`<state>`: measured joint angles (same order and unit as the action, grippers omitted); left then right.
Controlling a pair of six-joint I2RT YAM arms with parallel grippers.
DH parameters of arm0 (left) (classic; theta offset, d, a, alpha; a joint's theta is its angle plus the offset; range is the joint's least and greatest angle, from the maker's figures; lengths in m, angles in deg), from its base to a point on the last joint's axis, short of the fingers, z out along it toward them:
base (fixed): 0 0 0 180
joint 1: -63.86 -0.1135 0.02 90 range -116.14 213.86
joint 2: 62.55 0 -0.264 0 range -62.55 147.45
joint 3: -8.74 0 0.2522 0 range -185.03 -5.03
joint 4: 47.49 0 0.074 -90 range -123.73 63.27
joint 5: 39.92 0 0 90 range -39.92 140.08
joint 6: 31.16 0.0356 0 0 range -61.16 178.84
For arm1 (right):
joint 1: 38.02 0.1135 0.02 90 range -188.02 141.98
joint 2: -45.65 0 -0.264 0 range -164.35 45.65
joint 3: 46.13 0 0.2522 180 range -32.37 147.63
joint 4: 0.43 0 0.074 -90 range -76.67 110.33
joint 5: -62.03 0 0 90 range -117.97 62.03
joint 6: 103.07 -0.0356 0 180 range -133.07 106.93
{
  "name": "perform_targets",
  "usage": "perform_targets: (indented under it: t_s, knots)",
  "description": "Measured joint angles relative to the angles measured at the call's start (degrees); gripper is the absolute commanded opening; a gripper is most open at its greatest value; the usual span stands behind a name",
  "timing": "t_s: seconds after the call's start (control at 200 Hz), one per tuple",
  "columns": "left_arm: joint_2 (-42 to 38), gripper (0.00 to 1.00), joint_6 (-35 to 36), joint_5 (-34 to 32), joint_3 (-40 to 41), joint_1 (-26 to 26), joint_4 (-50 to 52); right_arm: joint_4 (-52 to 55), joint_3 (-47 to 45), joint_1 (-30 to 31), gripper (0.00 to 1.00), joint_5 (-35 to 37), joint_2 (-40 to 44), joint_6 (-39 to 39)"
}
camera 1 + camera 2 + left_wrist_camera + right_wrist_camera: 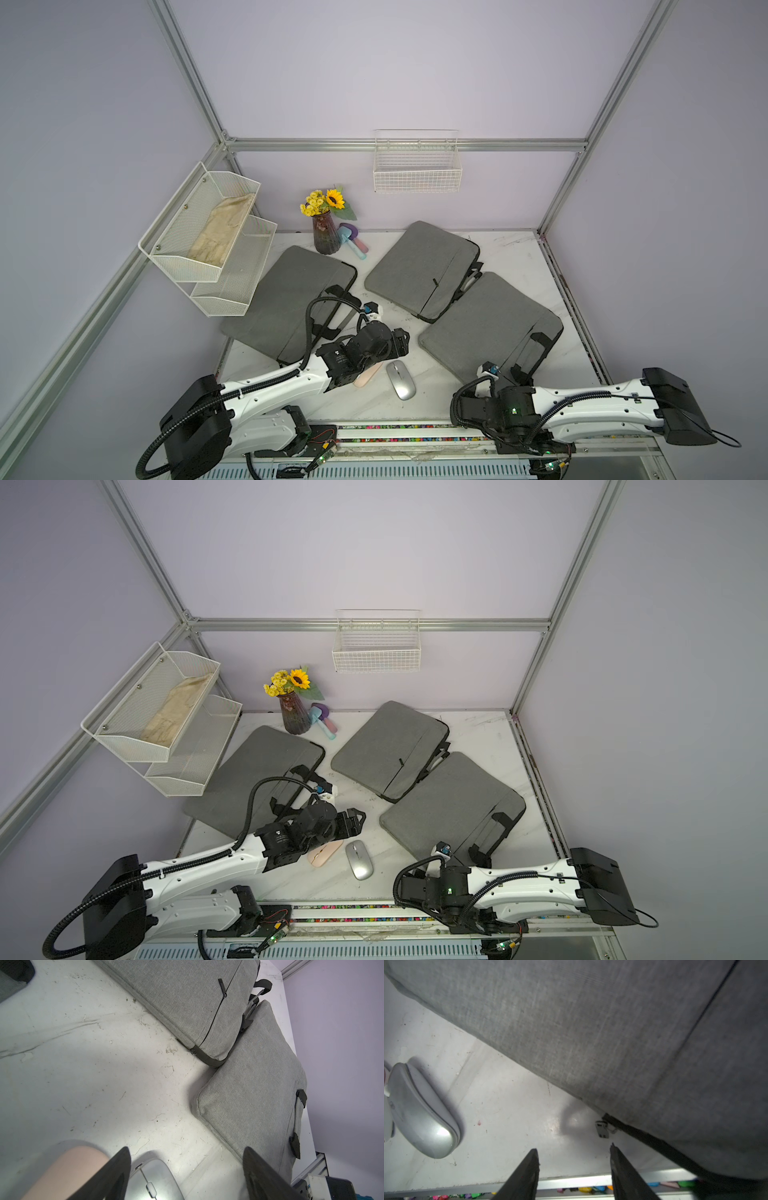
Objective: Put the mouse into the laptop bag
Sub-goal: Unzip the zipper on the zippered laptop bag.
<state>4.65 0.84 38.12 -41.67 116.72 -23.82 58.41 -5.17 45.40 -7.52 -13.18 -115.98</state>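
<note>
A silver mouse (401, 380) (359, 860) lies near the table's front edge, with a pink mouse (368, 374) just to its left, partly under my left arm. My left gripper (187, 1153) hangs open above them. The silver mouse (153, 1180) sits between its fingers, close to one fingertip (122, 1159); the pink mouse (68, 1172) lies outside it. Three grey laptop bags lie flat: left (291, 299), back (419, 266), right (486, 328). My right gripper (573, 1150) is open and empty at the right bag's (612, 1032) front corner, beside its zipper pull (602, 1129).
A vase of sunflowers (326, 232) and pastel tools (353, 243) stand at the back. A white mesh shelf (208, 232) hangs at the left and a wire basket (417, 166) on the back wall. The table's front edge (571, 1181) runs just below my right gripper.
</note>
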Motion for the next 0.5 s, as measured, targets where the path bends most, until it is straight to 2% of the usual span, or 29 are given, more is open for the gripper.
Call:
perform_targets:
  t_s: [0.13, 0.245, 0.385, 0.5]
  knots:
    - [0.61, 0.84, 0.00, 0.44, 0.00, 0.00, -0.44, 0.57, 0.02, 0.00, 0.60, 0.17, -1.66, -1.60]
    - [1.20, 0.84, -0.02, 0.90, 0.00, 0.00, -1.36, 0.90, 0.04, -0.52, 0.60, 0.57, -2.43, -3.10]
    - [1.77, 0.84, -0.07, 1.31, 0.55, 0.00, -3.26, 1.18, 1.33, -2.47, 0.50, 1.22, -3.91, -3.30]
    - [2.69, 0.84, -0.07, 1.51, 0.92, 0.00, -3.67, 0.98, 3.82, -5.27, 0.49, 1.09, -8.04, -2.19]
